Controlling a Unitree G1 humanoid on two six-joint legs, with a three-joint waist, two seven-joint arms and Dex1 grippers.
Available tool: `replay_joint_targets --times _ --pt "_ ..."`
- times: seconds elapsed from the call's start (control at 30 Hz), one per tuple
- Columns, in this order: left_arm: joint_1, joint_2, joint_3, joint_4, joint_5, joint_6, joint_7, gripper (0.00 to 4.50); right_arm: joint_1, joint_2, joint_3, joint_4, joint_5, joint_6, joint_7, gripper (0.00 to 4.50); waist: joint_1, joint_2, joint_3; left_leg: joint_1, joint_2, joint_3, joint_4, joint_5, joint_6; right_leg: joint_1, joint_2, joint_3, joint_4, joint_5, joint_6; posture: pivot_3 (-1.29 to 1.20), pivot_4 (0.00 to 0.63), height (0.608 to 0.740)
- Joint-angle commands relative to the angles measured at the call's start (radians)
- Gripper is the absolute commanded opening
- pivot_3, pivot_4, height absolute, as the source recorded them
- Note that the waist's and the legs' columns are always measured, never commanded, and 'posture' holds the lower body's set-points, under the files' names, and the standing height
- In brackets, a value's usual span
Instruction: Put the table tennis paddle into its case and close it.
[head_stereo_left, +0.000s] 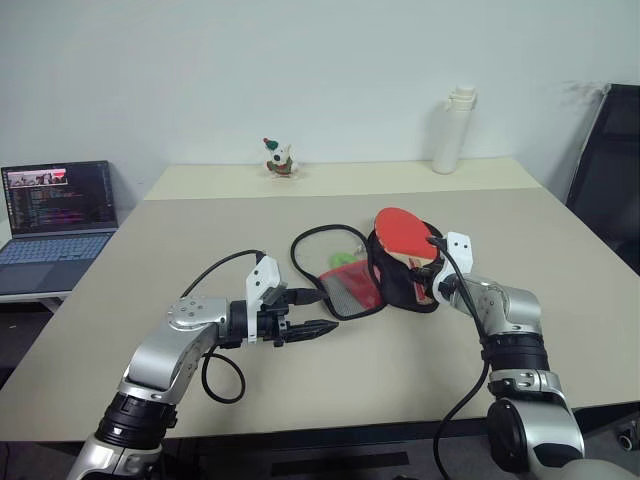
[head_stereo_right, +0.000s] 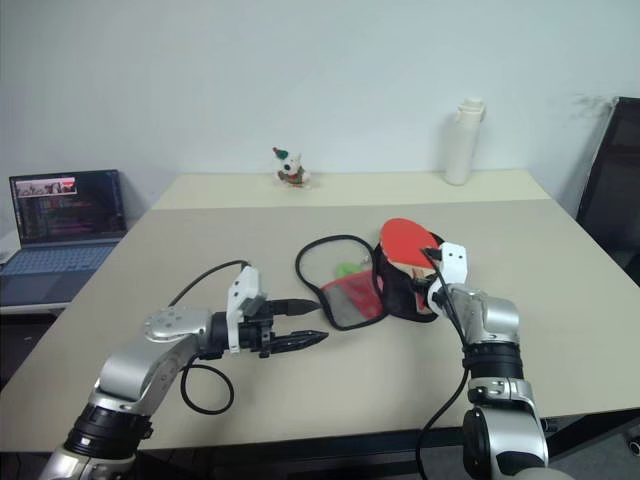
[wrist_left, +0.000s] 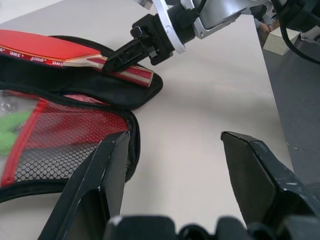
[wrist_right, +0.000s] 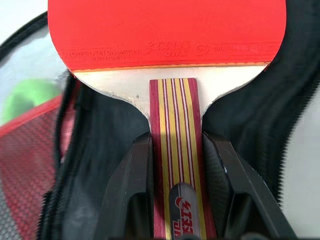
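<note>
The right gripper (wrist_right: 175, 165) is clamped on the striped wooden handle of the flat red-faced table tennis paddle (head_stereo_left: 402, 231), which lies on the black half of the soft red-and-black zip case (head_stereo_left: 398, 275), unfolded right of the beige desk's (head_stereo_left: 200, 230) middle. The left gripper (head_stereo_left: 308, 312) hovers beside the red mesh flap, jaws apart and empty. That flap could snag the handle or drag the case; the white bottle (head_stereo_left: 453, 131) and small figurine (head_stereo_left: 281, 158) by the far edge block nothing.

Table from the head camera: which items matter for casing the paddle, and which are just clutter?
For the job:
- table tennis paddle, handle clamped in the right claw
- case, lying open beneath it
- left claw, open beside the case

Just lying about:
- white bottle
- small figurine
- laptop
</note>
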Motion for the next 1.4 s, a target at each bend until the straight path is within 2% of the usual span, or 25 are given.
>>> replay_joint_targets --times 0.03,0.33,0.67,0.7,1.07,1.13,1.23,1.4 --pt "-0.002 0.008 0.03 -0.04 -0.014 -0.016 0.006 3.19 -0.031 0.01 -0.011 -0.052 0.011 -0.027 -0.03 1.04 0.0 0.0 0.0 0.0 0.0 0.0 0.0 0.0 0.0 0.0 0.0 0.0 0.0 0.0 0.0 0.0 0.15 0.74" --pt "-0.009 -0.001 0.022 -0.033 -0.014 -0.018 0.009 3.19 -0.003 0.071 -0.019 -0.106 0.03 0.019 -0.102 1.04 -0.001 0.0 0.0 0.0 0.0 -0.001 0.0 0.0 0.0 0.0 0.0 0.0 0.0 0.0 0.0 0.0 0.15 0.74" --pt "0.003 0.006 0.033 -0.043 -0.016 -0.013 0.017 3.19 0.055 0.131 -0.01 -0.181 0.005 0.002 -0.199 4.44 0.0 0.0 0.0 0.0 0.0 -0.001 0.0 0.0 0.0 0.0 0.0 0.0 0.0 0.0 0.001 0.0 0.15 0.74" --pt "0.005 0.007 0.034 -0.045 -0.017 -0.012 0.019 3.19 0.062 0.133 0.0 -0.192 0.003 0.002 -0.197 4.48 0.0 0.0 0.0 0.0 0.0 -0.001 0.0 0.0 0.0 0.0 0.0 0.0 0.0 0.0 0.001 0.0 0.15 0.74" --pt "0.013 0.01 0.034 -0.052 -0.021 -0.01 0.028 3.19 0.141 0.104 0.144 -0.196 -0.07 -0.077 -0.143 4.48 -0.001 0.0 0.0 0.0 0.0 -0.001 0.0 0.0 0.0 0.0 0.0 0.0 0.0 -0.003 0.004 0.0 0.15 0.74" --pt "0.012 0.009 0.033 -0.051 -0.021 -0.01 0.028 3.19 0.152 0.101 0.16 -0.18 -0.094 -0.111 -0.153 4.1 -0.001 0.0 0.0 0.0 0.0 -0.001 0.0 0.0 0.0 0.0 0.0 0.0 0.0 -0.003 0.004 0.0 0.15 0.74" --pt "0.013 0.008 0.032 -0.053 -0.022 -0.009 0.029 3.19 0.161 0.11 0.159 -0.182 -0.111 -0.13 -0.168 3.24 -0.001 0.0 0.0 0.0 0.0 -0.001 0.0 0.0 0.0 0.0 0.0 0.0 0.0 -0.003 0.004 0.0 0.15 0.74" --pt "0.016 0.006 0.031 -0.054 -0.023 -0.009 0.03 3.19 0.174 0.125 0.154 -0.224 -0.124 -0.129 -0.195 1.38 -0.001 0.0 0.0 0.0 0.0 -0.001 0.0 0.0 0.0 0.0 0.0 0.0 0.001 -0.003 0.004 0.0 0.15 0.74"
